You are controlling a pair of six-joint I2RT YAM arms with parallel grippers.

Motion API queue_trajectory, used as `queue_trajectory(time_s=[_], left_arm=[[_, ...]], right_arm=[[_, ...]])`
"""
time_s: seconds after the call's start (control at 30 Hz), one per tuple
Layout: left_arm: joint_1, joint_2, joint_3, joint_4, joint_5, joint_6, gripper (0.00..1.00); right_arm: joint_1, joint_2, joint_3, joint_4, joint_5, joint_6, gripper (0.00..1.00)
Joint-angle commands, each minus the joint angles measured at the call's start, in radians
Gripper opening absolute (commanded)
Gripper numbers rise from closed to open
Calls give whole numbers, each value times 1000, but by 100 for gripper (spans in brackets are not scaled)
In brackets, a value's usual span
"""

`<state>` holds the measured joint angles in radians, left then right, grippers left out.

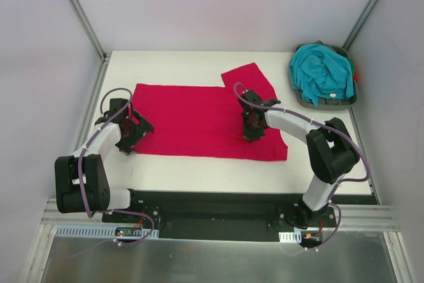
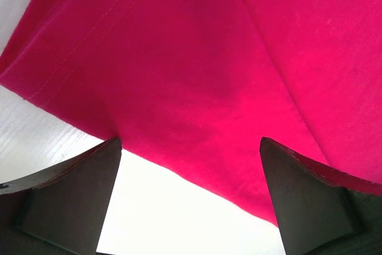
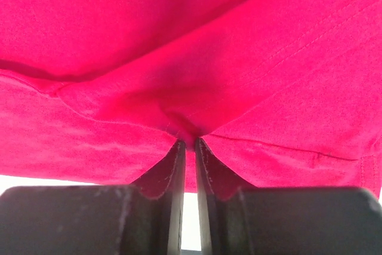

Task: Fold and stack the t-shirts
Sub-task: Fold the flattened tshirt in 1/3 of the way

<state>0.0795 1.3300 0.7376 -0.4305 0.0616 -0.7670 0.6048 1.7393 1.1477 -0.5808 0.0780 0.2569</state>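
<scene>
Only a thin nip by right gripper (image 3: 190, 141) on red tee (image 1: 192, 120) (left gripper (image 2: 191, 141) agape at its hem), so it may slip when lifted.

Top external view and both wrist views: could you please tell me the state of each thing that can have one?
red t-shirt: spread mostly flat on the table, a small ridge pinched up near its right side.
teal t-shirt: crumpled, unfolded, lying in the tray.
tray: far right of the table, holding the teal t-shirt.
left gripper: open, over the red t-shirt's near edge.
right gripper: shut on the red t-shirt.
</scene>
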Motion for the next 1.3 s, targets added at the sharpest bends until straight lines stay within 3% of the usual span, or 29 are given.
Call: queue_trajectory(time_s=[0.0, 0.03, 0.3, 0.7, 1.0, 1.27], left_arm=[[2, 17, 42, -1, -34, 23, 99], [3, 21, 43, -1, -32, 24, 99], [3, 21, 57, -1, -31, 35, 99], [3, 61, 86, -2, -40, 57, 99], [3, 78, 103, -2, -29, 61, 99], [3, 72, 103, -2, -29, 63, 99]], right_arm=[[4, 35, 70, -60, 34, -37, 9], [4, 42, 76, -63, 32, -44, 0], [10, 83, 171, -102, 130, -195, 0], [9, 296, 506, -218, 207, -361, 0], [1, 397, 668, -241, 181, -493, 0], [3, 462, 750, -244, 54, -634, 1]])
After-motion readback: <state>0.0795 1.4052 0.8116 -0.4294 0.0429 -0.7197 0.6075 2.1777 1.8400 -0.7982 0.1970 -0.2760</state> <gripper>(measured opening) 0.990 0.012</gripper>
